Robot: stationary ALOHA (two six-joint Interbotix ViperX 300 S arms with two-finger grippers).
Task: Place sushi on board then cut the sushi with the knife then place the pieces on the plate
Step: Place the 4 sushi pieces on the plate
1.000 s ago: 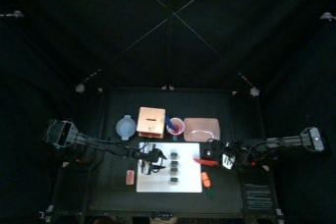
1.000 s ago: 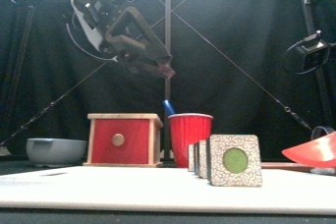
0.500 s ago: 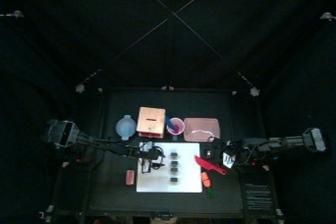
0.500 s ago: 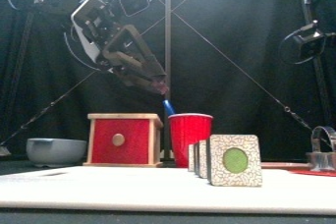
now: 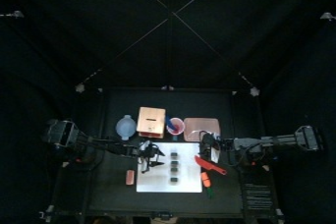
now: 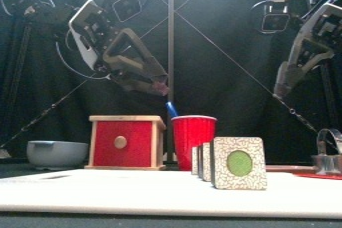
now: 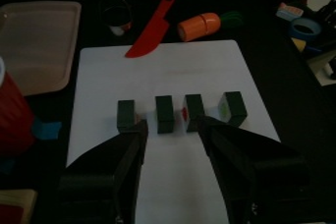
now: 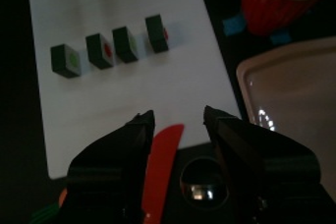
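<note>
Top view and front view, with both wrist views — one moment of the sushi task. White board lies at the front middle of the table and serves as landmark. Behind the board stand the wooden box, the pink tray toward the right, and the red cup between them; the grey bowl sits past the board's back left corner. Sushi stands on the board as a row of four separate dark blocks. Red knife lies across the board's right edge, touched by neither gripper. Left gripper hovers left of the row, jaws parted, grasping nothing. Right gripper hangs above the knife — released, jaws apart.
</note>
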